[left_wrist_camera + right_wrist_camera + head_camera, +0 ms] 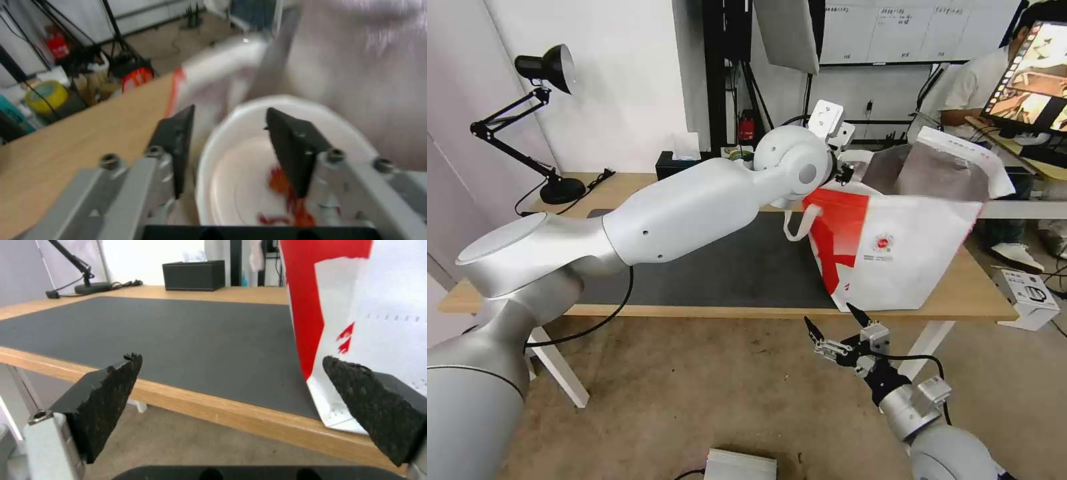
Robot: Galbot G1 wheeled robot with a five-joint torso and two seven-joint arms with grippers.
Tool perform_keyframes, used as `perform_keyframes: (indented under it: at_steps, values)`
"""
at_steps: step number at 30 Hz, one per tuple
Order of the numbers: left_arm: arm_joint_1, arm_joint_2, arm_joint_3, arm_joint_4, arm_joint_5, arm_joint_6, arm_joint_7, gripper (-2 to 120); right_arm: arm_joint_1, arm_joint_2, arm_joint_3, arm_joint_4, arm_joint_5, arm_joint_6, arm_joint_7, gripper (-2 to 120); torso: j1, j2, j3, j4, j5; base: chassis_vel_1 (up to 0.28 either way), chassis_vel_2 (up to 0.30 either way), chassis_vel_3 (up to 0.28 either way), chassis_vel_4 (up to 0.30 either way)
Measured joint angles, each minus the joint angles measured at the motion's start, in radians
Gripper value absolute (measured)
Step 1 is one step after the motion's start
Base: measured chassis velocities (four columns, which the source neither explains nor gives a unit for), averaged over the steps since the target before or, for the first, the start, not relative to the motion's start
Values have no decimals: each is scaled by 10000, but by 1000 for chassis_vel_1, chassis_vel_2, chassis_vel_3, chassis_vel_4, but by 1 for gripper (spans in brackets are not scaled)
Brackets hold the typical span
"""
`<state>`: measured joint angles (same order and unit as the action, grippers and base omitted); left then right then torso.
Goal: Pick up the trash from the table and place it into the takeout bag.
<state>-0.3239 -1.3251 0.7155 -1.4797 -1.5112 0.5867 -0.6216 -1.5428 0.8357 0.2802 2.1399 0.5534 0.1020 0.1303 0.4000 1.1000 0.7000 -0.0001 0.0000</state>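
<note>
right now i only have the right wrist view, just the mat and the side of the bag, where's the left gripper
Observer: The left gripper is up at the open top of the takeout bag, against the foil lining.
Operator: anything in it
Observer: Its fingers stand apart astride the rim of the white bowl, one inside and one outside. Red scraps lie in the bowl.
Operator: and where does my right gripper sit from above
Observer: The right gripper hangs open at about table height by the front edge of the table, just in front of the bag's lower corner.
</note>
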Motion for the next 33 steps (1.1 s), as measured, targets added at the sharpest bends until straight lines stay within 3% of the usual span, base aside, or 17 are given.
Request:
perform_keyframes:
  at_steps: [6,12,13,15,16,19,21,24,25,27,29,31,32,33]
  values:
    - [97,656,-198,-393,678,-1319,364,74,0,0,0,0,0,0,0,100,0,0,0,-1,0,0,0,0,0]
    - [844,2294,-441,-1364,1817,-2441,907,97,0,0,0,0,0,0,0,100,0,1,0,-2,-2,0,0,0,0]
    - [844,2294,-441,-1364,1817,-2441,907,97,0,0,0,0,0,0,0,100,0,1,0,-2,-2,0,0,0,0]
    - [1481,3343,-802,-2051,2299,-2918,1163,99,0,0,0,-1,0,0,0,100,1,-1,0,-2,-2,0,0,0,0]
    - [1481,3343,-802,-2051,2299,-2918,1163,99,0,0,0,-1,0,0,0,100,1,-1,0,-2,-2,0,0,0,0]
    - [2677,4645,-1576,-3166,2655,-3056,1361,100,1,0,1,0,0,0,0,100,0,0,-1,8,-7,0,0,0,0]
    - [3039,4938,-1804,-3401,2771,-3085,1430,100,1,-1,1,0,0,0,2,100,-1,1,-1,7,-6,0,0,0,0]
    - [5200,6159,-3335,-4296,3441,-3319,1820,100,0,-1,1,0,0,0,0,100,0,0,0,3,-7,0,0,0,0]
    - [5200,6159,-3335,-4296,3441,-3319,1820,100,0,-1,1,0,0,0,0,100,0,0,0,3,-7,0,0,0,0]
    - [6959,6721,-4746,-4727,3972,-3545,2098,100,0,-1,1,-1,0,0,1,100,-1,1,-2,-1,0,0,0,0,0]
    - [7576,6868,-5191,-4828,4183,-3613,2226,100,1,0,0,0,0,0,-1,100,-1,0,0,-1,-5,0,0,0,0]
    - [9694,7405,-6964,-5142,4968,-3983,2550,100,-1,-1,1,-1,0,0,1,100,-1,0,-1,4,-3,0,0,0,0]
    - [10419,7612,-7428,-5226,5150,-4142,2673,100,0,-1,1,-1,0,0,1,100,-1,0,-2,12,2,0,0,0,0]
    - [10419,7612,-7428,-5226,5150,-4142,2673,100,0,-1,1,-1,0,0,1,100,-1,0,-2,12,2,0,0,0,0]
